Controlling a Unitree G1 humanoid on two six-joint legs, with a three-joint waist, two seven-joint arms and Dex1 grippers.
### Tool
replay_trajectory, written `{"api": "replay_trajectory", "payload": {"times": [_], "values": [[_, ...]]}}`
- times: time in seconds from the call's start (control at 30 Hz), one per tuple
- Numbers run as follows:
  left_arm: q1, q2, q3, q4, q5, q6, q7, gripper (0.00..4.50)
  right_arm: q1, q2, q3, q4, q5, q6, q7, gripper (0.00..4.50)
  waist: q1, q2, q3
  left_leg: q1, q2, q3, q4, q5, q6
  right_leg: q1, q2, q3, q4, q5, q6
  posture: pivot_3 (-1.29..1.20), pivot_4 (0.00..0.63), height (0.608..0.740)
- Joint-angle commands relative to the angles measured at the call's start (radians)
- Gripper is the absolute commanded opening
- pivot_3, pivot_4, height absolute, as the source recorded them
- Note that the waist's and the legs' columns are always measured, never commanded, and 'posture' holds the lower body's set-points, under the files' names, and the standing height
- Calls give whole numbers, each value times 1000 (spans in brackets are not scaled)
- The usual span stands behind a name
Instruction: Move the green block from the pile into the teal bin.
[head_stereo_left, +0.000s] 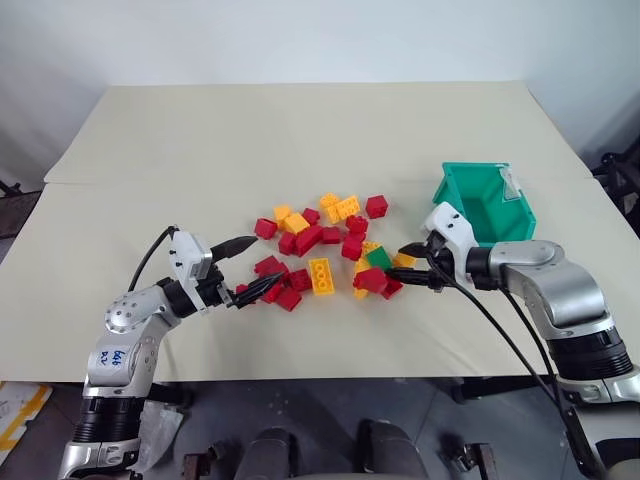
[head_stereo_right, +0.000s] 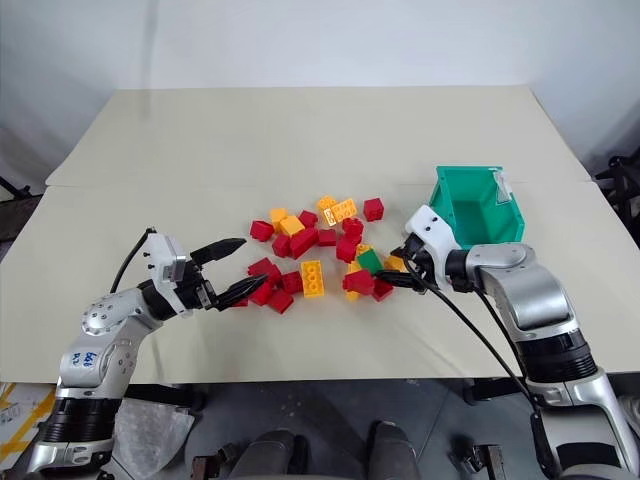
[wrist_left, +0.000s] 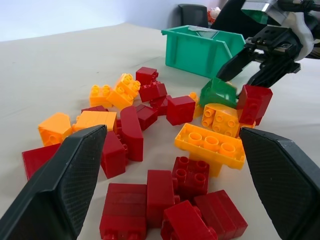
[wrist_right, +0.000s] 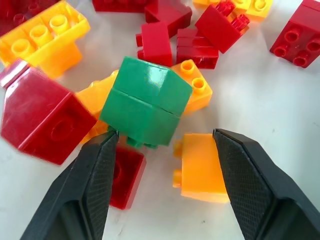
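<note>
Green block (wrist_right: 146, 102) is sitting tilted just ahead of the released right pincer (head_stereo_left: 421, 267), which is probably needing to straddle it squarely, avoiding neighbouring bricks.

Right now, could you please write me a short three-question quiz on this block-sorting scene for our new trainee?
1. True or false: the green block already lies in the bin.
2. Which gripper is nearer the green block: A) left gripper, B) right gripper?
3. Which two colours make up the rest of the pile?

Key
1. False: it still sits in the pile, propped on yellow and red bricks.
2. B: its open fingers point at the block without gripping it.
3. Red and yellow.
</note>
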Motion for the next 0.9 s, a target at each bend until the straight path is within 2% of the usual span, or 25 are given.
{"api": "replay_trajectory", "payload": {"times": [0.03, 0.23, 0.37, 0.53, 0.63, 0.7, 0.77, 0.9], "values": [[-13, 4, 1, -27, -4, -10, -2, 4500, -35, 14, 27, 25, -12, -8, -3, 3166, -1, 0, 0, 0, 0, 0, 0, 0, 0, 0, 0, 0, 0, 0, 0, 0, 150, 740], [-8, 1, 4, -33, -4, -11, 5, 4500, -76, 59, 36, 45, 6, -2, 12, 3166, -1, 0, 0, 0, 0, 0, 0, 0, 0, 0, 0, 0, 0, 0, 0, 0, 150, 740], [5, -6, 3, -43, -6, -10, 12, 4500, -99, 66, 90, 86, -53, -97, 26, 3166, 0, 0, 0, 0, 0, 0, 0, 0, 0, 0, 0, 0, 0, 0, 0, 0, 150, 740], [6, -13, 0, -45, -5, -12, 19, 4500, -113, 92, 91, 106, -35, -113, 53, 3166, -2, 0, 0, 0, 0, -1, 0, 0, 0, 0, 0, -1, 0, 0, 0, 0, 150, 740], [11, -14, 0, -47, -4, -13, 21, 4500, -111, 93, 95, 110, -37, -118, 71, 2593, -1, 0, 0, 0, 0, 0, 0, 0, 0, 0, 0, -1, 0, 0, 0, 0, 150, 740], [13, -13, 1, -47, -4, -14, 22, 4500, -110, 91, 98, 112, -40, -119, 78, 1908, -1, 0, 0, 0, 0, -1, 0, 0, 0, 0, 0, -1, 0, 0, 0, 0, 150, 740], [13, -12, 2, -48, -5, -13, 23, 4500, -111, 86, 101, 112, -43, -120, 85, 1438, -1, 0, 0, 0, 0, -1, 0, 0, 0, 0, 0, -1, 0, 0, 0, 0, 150, 740], [14, -11, 3, -50, -5, -13, 24, 4500, -117, 73, 91, 116, -59, -128, 78, 1440, -1, 0, 0, 0, 0, -1, 0, 0, 0, 0, 0, -1, 0, 0, 0, 0, 150, 740]]}}
